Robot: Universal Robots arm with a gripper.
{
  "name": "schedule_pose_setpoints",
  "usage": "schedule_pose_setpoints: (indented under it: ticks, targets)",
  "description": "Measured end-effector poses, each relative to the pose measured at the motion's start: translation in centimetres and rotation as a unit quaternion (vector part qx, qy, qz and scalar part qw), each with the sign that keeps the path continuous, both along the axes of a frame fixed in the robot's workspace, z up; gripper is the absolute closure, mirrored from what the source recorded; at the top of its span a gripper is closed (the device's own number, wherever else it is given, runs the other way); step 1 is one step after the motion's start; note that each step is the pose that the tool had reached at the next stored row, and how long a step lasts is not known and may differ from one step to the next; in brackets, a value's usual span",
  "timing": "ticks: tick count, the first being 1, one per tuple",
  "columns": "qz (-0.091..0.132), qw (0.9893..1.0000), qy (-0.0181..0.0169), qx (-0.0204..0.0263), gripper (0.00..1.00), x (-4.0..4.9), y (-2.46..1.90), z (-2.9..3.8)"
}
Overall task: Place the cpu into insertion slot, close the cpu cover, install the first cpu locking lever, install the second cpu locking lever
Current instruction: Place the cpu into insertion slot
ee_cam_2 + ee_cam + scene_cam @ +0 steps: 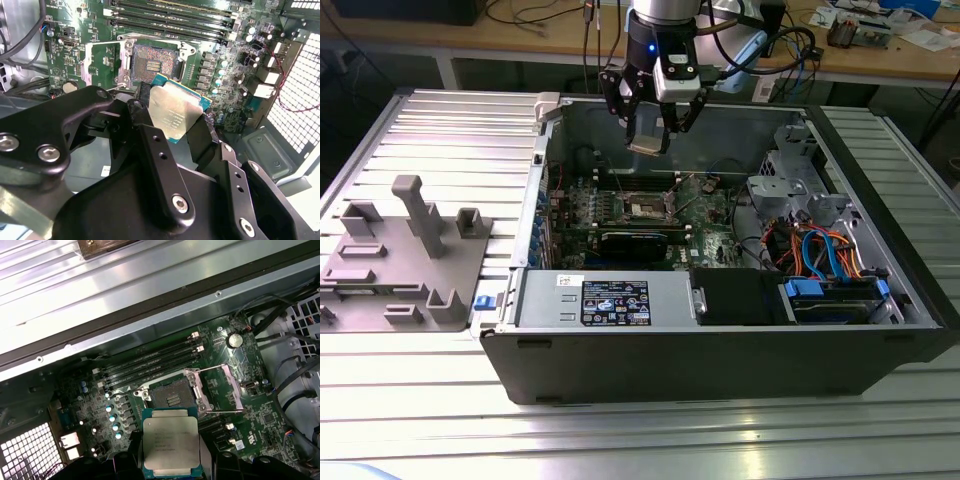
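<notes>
Worktop (420,130): slatted bare metal. An open computer case sits across its middle and a grey moulded fixture (410,250) lies toward the edge on the exterior view's left.
Case (720,365): black, lying on its side with the open face up; its near wall is closest to where I stand.
Power supply (610,300): a grey box with a label, just inside the case's near wall.
Cables (820,250): blue and orange, bundled at the case's near corner on the exterior view's right.
Black card (635,243): long, standing on the board just behind the power supply.
Motherboard (710,215): green, flat on the case floor.
Insertion slot (648,205): a square socket in the middle of the board, just past the black card. It is uncovered, and its dark contact field (154,62) shows bare in both wrist views (172,397).
Cpu cover (231,385): the silver frame is swung off the socket and lies open beside it, with green board visible through its window (87,65).
Memory slots (150,365): long dark rows at the slot's far side.
Cpu (648,146): in the air, well above the slot and touching nothing on the board. Its silver face is toward both wrist cameras (176,110) (171,442).
Gripper (648,140): hanging over the board's middle. Its dark fingers (142,97) are drawn in to the chip's width and pinch the cpu by two opposite edges (172,455).
Bench (520,35): wooden, beyond the case's far wall, strewn with wires.
</notes>
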State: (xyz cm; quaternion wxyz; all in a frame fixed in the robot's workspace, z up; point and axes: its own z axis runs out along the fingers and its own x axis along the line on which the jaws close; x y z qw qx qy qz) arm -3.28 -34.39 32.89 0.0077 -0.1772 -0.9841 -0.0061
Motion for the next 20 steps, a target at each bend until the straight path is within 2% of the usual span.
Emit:
schedule_pose_setpoints:
  ticks: [20]
  targets:
    - [-0.008, 1.0000, 0.0000, 0.0000, 0.46, 0.00, 0.00, 0.00]
